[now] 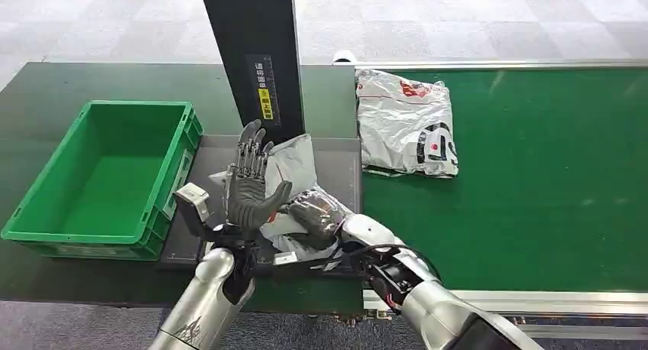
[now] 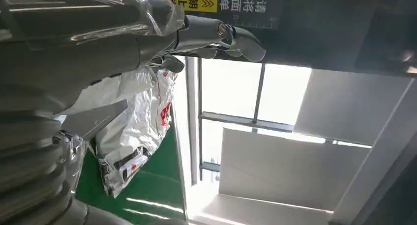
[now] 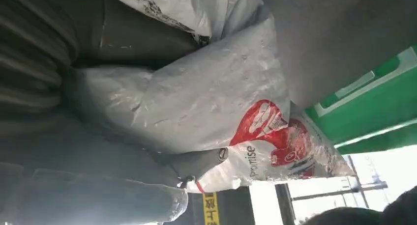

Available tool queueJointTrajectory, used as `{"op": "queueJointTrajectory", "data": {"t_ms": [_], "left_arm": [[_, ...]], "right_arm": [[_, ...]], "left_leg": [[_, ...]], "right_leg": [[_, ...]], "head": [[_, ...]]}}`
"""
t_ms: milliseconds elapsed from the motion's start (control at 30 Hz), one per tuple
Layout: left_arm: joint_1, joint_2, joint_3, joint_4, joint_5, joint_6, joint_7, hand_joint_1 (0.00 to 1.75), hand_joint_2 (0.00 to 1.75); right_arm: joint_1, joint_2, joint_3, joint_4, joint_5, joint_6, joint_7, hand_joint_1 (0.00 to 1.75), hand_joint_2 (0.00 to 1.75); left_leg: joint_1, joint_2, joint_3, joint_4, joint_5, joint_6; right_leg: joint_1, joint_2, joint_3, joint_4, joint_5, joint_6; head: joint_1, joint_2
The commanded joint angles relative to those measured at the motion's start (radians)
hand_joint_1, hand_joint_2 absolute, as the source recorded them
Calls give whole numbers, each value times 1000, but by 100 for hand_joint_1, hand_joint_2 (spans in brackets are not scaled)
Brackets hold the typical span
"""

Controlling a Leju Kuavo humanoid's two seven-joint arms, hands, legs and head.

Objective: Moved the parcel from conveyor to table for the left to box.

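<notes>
Fingers of the right hand [image 1: 315,215] clasp a white parcel [image 1: 294,166] on the grey table [image 1: 340,155], transfer done — the left hand [image 1: 249,183] empty and spread; boxing into the green crate [image 1: 107,178] at nine o'clock remains.

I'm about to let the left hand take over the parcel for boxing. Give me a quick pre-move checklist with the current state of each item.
1. Right hand grips the white parcel over the grey table plate: ok.
2. Left hand free to take it, fingers spread and raised beside the parcel: ok.
3. Parcel fully resting on the plate: cannot tell, the hands hide its underside.
4. Green crate to the left has room, nothing seen inside: ok.
5. Second parcel lies apart on the conveyor, out of the way: ok.
</notes>
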Motion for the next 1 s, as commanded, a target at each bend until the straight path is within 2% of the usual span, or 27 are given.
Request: {"op": "queueJointTrajectory", "data": {"t_ms": [33, 200, 367, 433, 467, 500, 600, 700, 800, 1000], "left_arm": [[-52, -5, 26, 73, -26, -5, 2, 0, 175], [-59, -17, 59, 77, -41, 0, 1, 0, 175], [-75, -18, 62, 93, -50, 0, 9, 0, 175], [-78, -20, 63, 97, -49, -1, 9, 0, 175], [-78, -21, 61, 98, -50, -2, 11, 0, 175], [-78, -22, 60, 100, -50, -2, 11, 0, 175], [-77, -22, 59, 101, -50, -2, 11, 0, 175], [-74, -18, 59, 98, -51, -2, 14, 0, 175], [-68, -15, 62, 95, -52, -2, 16, 0, 175], [-56, -9, 73, 81, -60, 2, 22, 0, 175]], "right_arm": [[-15, 12, -158, 60, -148, 71, -40, 0, 175], [38, 15, -405, 18, -410, 228, -91, 0, 175], [60, -7, -508, -38, -543, 362, -91, 0, 175], [80, -15, -561, -75, -626, 466, -91, 0, 175], [101, -11, -617, -94, -721, 588, -83, 0, 175], [111, -17, -618, -106, -725, 590, -82, 0, 175], [116, -18, -617, -110, -725, 589, -82, 0, 175], [119, -8, -668, -91, -823, 693, -39, 0, 175], [131, -16, -690, -91, -877, 742, -13, 0, 175], [148, -45, -676, -178, -892, 707, -32, 0, 175]], "left_leg": [[1, -2, 3, 0, -1, 0], [0, -2, 2, 0, 0, 0], [0, -3, 3, 0, -1, 0], [0, -4, 2, 0, -1, 0], [0, -3, 1, 0, 0, 0], [1, -4, 5, -1, -1, 0], [0, -3, 1, 0, 0, 0], [0, -3, 3, 0, -1, 0], [0, -3, 3, -1, -1, 0], [0, -2, 1, 0, 0, 0]], "right_leg": [[1, -1, 3, -1, -1, -1], [0, -2, 2, -1, -1, 0], [1, -2, 4, -1, -1, -1], [0, -2, 4, -1, -1, -1], [0, -2, 3, -1, -1, -1], [1, -3, 7, -2, -2, -2], [0, -1, 2, -1, 0, 0], [0, -1, 4, -1, -1, -1], [0, -1, 4, -1, -1, -1], [0, -1, 2, -1, -1, -1]], "head": [[0, 0], [0, 0], [0, 0], [0, 0], [0, 0], [0, 0], [0, 0], [0, 0], [0, 0], [0, 0]]}}
